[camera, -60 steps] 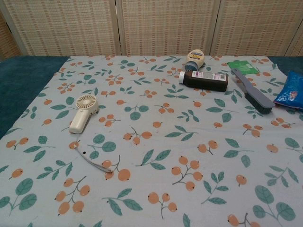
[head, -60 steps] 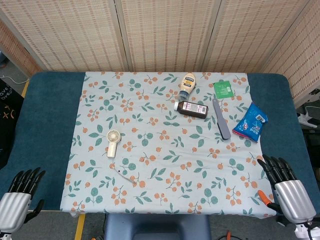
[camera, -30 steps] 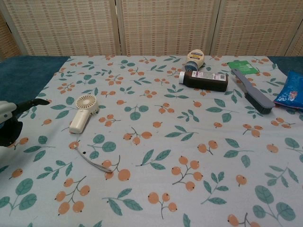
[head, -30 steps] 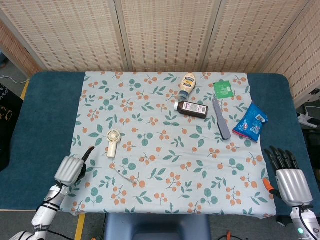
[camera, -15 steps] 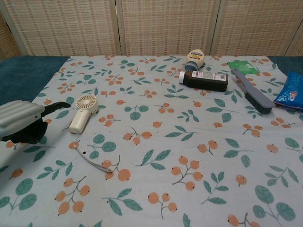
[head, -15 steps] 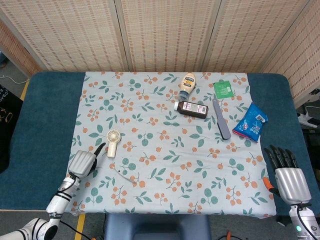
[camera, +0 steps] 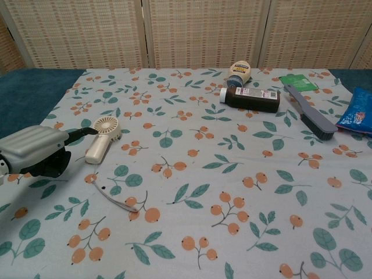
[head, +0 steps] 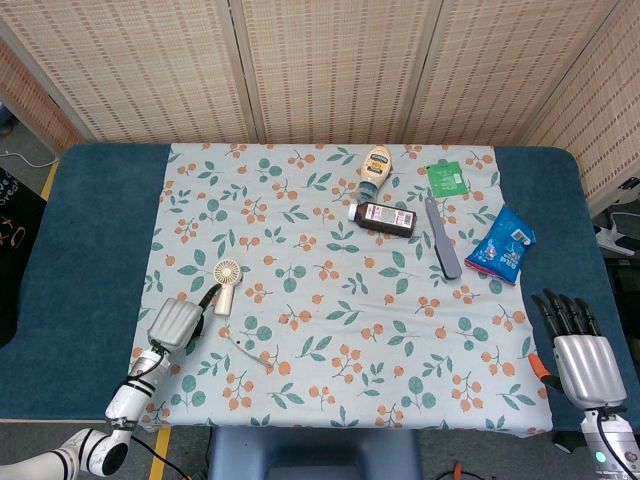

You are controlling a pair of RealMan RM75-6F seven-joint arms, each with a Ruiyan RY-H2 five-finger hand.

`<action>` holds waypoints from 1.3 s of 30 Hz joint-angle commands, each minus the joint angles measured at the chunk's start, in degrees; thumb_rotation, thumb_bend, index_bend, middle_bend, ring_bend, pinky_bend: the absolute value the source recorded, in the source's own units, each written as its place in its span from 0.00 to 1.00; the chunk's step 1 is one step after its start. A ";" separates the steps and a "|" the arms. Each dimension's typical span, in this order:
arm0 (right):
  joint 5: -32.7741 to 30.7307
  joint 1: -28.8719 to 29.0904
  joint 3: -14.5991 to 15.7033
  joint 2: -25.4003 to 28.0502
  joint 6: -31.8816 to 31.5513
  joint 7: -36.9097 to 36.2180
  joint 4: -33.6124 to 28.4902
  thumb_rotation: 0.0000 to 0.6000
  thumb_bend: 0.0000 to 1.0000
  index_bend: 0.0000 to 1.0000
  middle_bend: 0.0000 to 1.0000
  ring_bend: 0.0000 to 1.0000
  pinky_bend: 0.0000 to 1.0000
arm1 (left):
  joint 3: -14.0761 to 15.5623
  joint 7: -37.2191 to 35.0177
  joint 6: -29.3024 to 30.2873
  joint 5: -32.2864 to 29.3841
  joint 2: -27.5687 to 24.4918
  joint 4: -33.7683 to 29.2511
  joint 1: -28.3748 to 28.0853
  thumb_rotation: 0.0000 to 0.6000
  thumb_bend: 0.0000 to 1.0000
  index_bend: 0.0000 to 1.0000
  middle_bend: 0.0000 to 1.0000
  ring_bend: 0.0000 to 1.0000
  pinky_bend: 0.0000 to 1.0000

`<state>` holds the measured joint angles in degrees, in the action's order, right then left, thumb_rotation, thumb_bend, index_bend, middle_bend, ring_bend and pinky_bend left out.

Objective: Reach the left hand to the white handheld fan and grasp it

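Observation:
The white handheld fan [head: 224,284] [camera: 101,138] lies flat on the floral cloth, round head toward the far side and handle toward me. My left hand [head: 178,320] [camera: 39,150] rests just left of the fan's handle, holding nothing, with one dark finger stretched toward the fan and the others tucked under the silver back. The fingertip is close to the handle; contact is unclear. My right hand [head: 577,350] hovers over the table's near right corner with fingers straight and apart, holding nothing.
A thin white strap [camera: 113,197] lies on the cloth just near of the fan. At the far right are a mayonnaise bottle [head: 376,164], a dark brown bottle [head: 385,218], a green packet [head: 447,178], a grey brush [head: 442,238] and a blue pouch [head: 501,244].
My left hand came down from the near left corner and travelled right and forward to the fan's handle. The right hand shifted slightly away from the near edge. The fan stayed put.

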<state>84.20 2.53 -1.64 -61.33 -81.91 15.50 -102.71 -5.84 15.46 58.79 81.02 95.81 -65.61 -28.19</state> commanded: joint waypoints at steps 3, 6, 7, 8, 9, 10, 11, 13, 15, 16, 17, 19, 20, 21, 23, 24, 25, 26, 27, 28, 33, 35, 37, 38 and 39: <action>-0.06 -0.06 -0.03 0.24 -0.29 -0.18 -0.22 1.00 0.21 0.00 0.00 0.00 0.00 | 0.30 0.78 -0.39 -0.55 0.45 0.30 -0.55 1.00 0.85 0.00 0.92 0.75 0.98; 0.01 -0.11 0.04 0.42 -0.44 -0.27 -0.38 1.00 0.21 0.00 0.00 0.00 0.00 | 0.51 1.17 -0.52 -0.92 0.55 0.45 -0.74 1.00 0.85 0.00 0.92 0.75 0.98; 0.06 -0.13 0.06 0.46 -0.51 -0.28 -0.41 1.00 0.21 0.00 0.00 0.00 0.00 | 0.62 1.28 -0.48 -0.98 0.57 0.51 -0.75 1.00 0.85 0.00 0.92 0.75 0.98; 0.09 -0.14 0.08 0.49 -0.56 -0.29 -0.43 1.00 0.21 0.00 0.00 0.00 0.00 | 0.74 1.33 -0.42 -1.01 0.55 0.56 -0.74 1.00 0.85 0.00 0.92 0.75 0.98; 0.09 -0.15 0.11 0.52 -0.58 -0.30 -0.46 1.00 0.21 0.00 0.00 0.00 0.00 | 0.90 1.32 -0.38 -1.05 0.51 0.58 -0.74 1.00 0.85 0.00 0.92 0.75 0.98; 0.09 -0.15 0.12 0.53 -0.58 -0.31 -0.48 1.00 0.21 0.00 0.00 0.00 0.00 | 0.96 1.33 -0.33 -1.08 0.49 0.58 -0.72 1.00 0.85 0.00 0.92 0.75 0.98; 0.09 -0.15 0.13 0.54 -0.58 -0.31 -0.49 1.00 0.21 0.00 0.00 0.00 0.00 | 1.01 1.34 -0.28 -1.10 0.47 0.56 -0.71 1.00 0.85 0.00 0.92 0.75 0.98; 0.09 -0.14 0.14 0.54 -0.58 -0.30 -0.50 1.00 0.21 0.00 0.00 0.00 0.00 | 1.07 1.36 -0.24 -1.14 0.46 0.58 -0.71 1.00 0.85 0.00 0.92 0.75 0.98; 0.08 -0.14 0.19 0.53 -0.59 -0.24 -0.52 1.00 0.21 0.00 0.00 0.00 0.00 | 1.35 1.45 -0.04 -1.13 0.34 0.43 -0.64 1.00 0.85 0.00 0.92 0.75 0.98; 0.12 -0.13 0.21 0.51 -0.59 -0.20 -0.53 1.00 0.21 0.00 0.00 0.00 0.00 | 1.55 1.61 -0.05 -1.08 0.32 0.49 -0.65 1.00 0.85 0.00 0.92 0.75 0.98; 0.10 -0.13 0.22 0.48 -0.60 -0.15 -0.53 1.00 0.21 0.00 0.00 0.00 0.00 | 1.69 1.65 -0.05 -1.07 0.33 0.51 -0.66 1.00 0.85 0.00 0.92 0.75 0.98; 0.07 -0.12 0.25 0.47 -0.61 -0.11 -0.58 1.00 0.21 0.00 0.00 0.00 0.00 | 1.90 1.78 -0.01 -1.11 0.37 0.54 -0.68 1.00 0.85 0.00 0.92 0.75 0.98; 0.08 -0.13 0.25 0.47 -0.64 -0.10 -0.59 1.00 0.21 0.00 0.00 0.00 0.00 | 1.98 1.91 -0.04 -1.18 0.37 0.59 -0.70 1.00 0.85 0.00 0.92 0.75 0.98; 0.07 -0.14 0.25 0.48 -0.69 -0.08 -0.59 1.00 0.21 0.00 0.00 0.00 0.00 | 2.04 2.02 -0.10 -1.29 0.40 0.64 -0.74 1.00 0.85 0.00 0.92 0.75 0.98; 0.01 -0.13 0.24 0.49 -0.70 -0.06 -0.60 1.00 0.21 0.00 0.00 0.00 0.00 | 2.22 2.26 -0.02 -1.32 0.41 0.61 -0.76 1.00 0.85 0.00 0.92 0.75 0.98; -0.02 -0.12 0.24 0.48 -0.71 -0.04 -0.60 1.00 0.21 0.00 0.00 0.00 0.00 | 2.32 2.43 0.05 -1.29 0.40 0.57 -0.76 1.00 0.85 0.00 0.92 0.75 0.98; -0.03 -0.13 0.25 0.49 -0.72 -0.03 -0.61 1.00 0.21 0.00 0.00 0.00 0.00 | 2.41 2.55 0.13 -1.24 0.42 0.55 -0.77 1.00 0.85 0.00 0.92 0.75 0.98; -0.01 -0.14 0.27 0.51 -0.75 -0.05 -0.64 1.00 0.21 0.00 0.00 0.00 0.00 | 2.53 2.68 0.13 -1.23 0.42 0.52 -0.80 1.00 0.85 0.00 0.92 0.75 0.98; 0.04 -0.15 0.30 0.53 -0.80 -0.07 -0.67 1.00 0.21 0.00 0.00 0.00 0.00 | 2.60 2.80 0.07 -1.28 0.42 0.49 -0.83 1.00 0.85 0.00 0.92 0.75 0.98; 0.07 -0.16 0.31 0.55 -0.82 -0.06 -0.68 1.00 0.21 0.00 0.00 0.00 0.00 | 2.67 2.98 0.01 -1.33 0.43 0.49 -0.87 1.00 0.85 0.00 0.92 0.75 0.98; 0.09 -0.20 0.30 0.68 -1.01 -0.20 -0.80 1.00 0.21 0.00 0.00 0.00 0.00 | 3.03 4.39 -0.37 -1.65 0.79 1.03 -1.12 1.00 0.85 0.00 0.93 0.75 0.98; 0.08 -0.19 0.29 0.72 -1.03 -0.21 -0.84 1.00 0.21 0.00 0.00 0.00 0.00 | 3.23 4.90 -0.58 -1.80 1.06 1.51 -1.18 1.00 0.86 0.00 0.93 0.75 0.98; 0.05 -0.19 0.29 0.72 -1.04 -0.24 -0.80 1.00 0.21 0.00 0.00 0.00 0.00 | 3.34 5.19 -0.79 -1.97 1.31 1.91 -1.22 1.00 0.86 0.00 0.93 0.75 0.98; 0.04 -0.18 0.29 0.73 -1.03 -0.26 -0.80 1.00 0.21 0.00 0.00 0.00 0.00 | 3.40 5.35 -0.94 -2.11 1.42 2.13 -1.24 1.00 0.86 0.00 0.93 0.75 0.98; 0.05 -0.19 0.31 0.74 -1.04 -0.28 -0.80 1.00 0.21 0.00 0.00 0.00 0.00 | 3.50 5.60 -1.12 -2.23 1.56 2.42 -1.27 1.00 0.86 0.00 0.93 0.75 0.98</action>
<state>84.25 2.34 -1.33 -60.59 -82.94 15.23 -103.52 -2.45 20.84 57.85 78.93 97.22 -63.43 -29.42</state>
